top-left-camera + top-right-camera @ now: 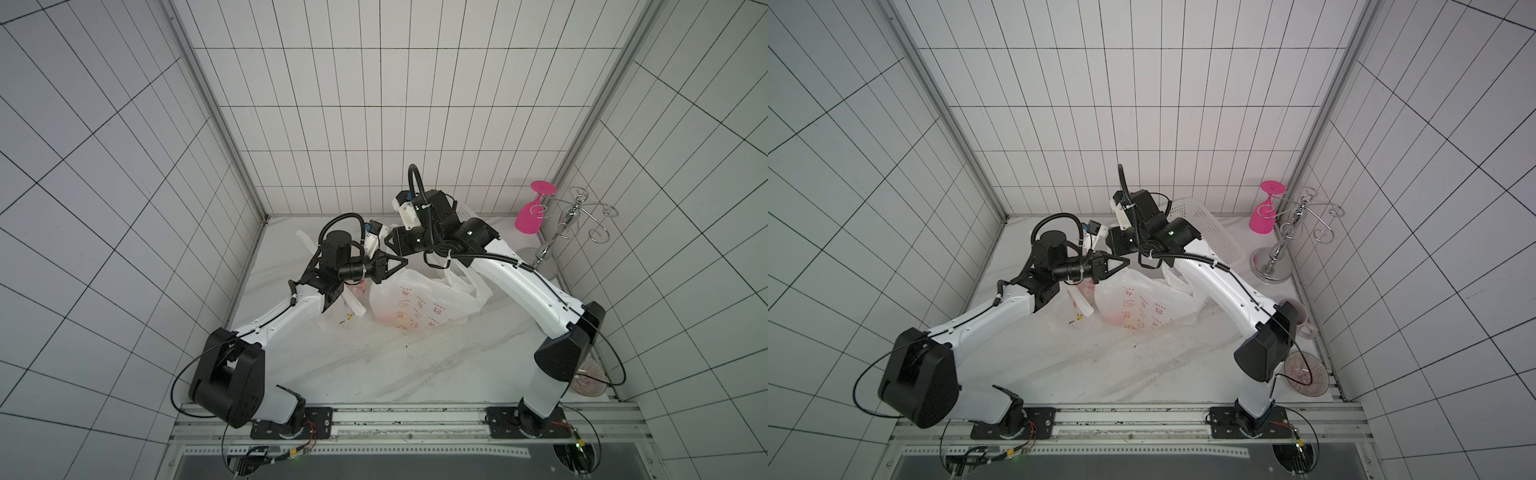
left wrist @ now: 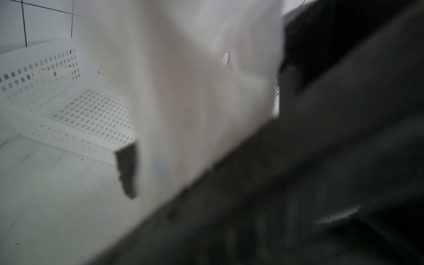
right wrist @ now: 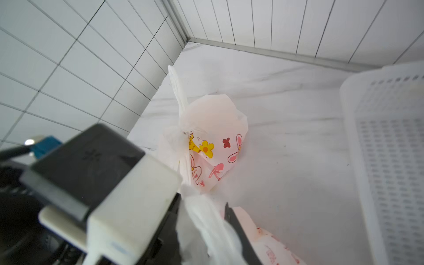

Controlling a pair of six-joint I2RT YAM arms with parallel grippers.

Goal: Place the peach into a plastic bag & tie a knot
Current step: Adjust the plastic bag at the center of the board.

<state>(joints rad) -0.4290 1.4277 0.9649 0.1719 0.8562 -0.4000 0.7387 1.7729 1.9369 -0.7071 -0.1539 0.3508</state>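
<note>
Blurred plastic bag (image 2: 195, 91), peach (image 1: 388, 318) veiled inside

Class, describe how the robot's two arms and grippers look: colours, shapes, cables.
The left arm and right arm have white links, bulky black joints and black ribbed cables looping over the wrists. The left gripper has black triangular fingers; the right gripper has black fingers too.
</note>
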